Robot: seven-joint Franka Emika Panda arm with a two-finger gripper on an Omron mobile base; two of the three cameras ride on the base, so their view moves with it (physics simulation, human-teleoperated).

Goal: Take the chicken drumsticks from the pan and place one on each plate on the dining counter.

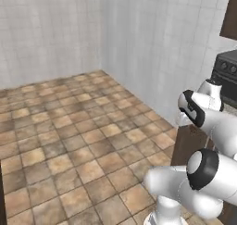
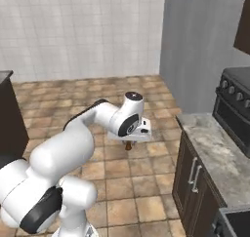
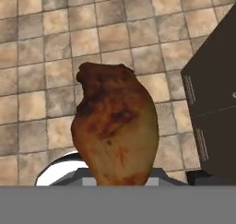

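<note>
Hand view: drumstick [image 3: 115, 126], seemingly in pincer [image 2: 128, 144], over tiled floor [image 3: 46, 57].

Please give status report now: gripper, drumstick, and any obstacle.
Gripper shut on chicken drumstick, carried above tiled floor. Plates not in sight, dining counter's edge visible at the left. Brown cabinets close at the side, path otherwise open.

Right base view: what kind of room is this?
Most likely a kitchen. A dark oven with knobs stands by a marble counter over brown cabinets, with tiled floor and tiled walls. The gripper carries a drumstick above the floor.
</note>
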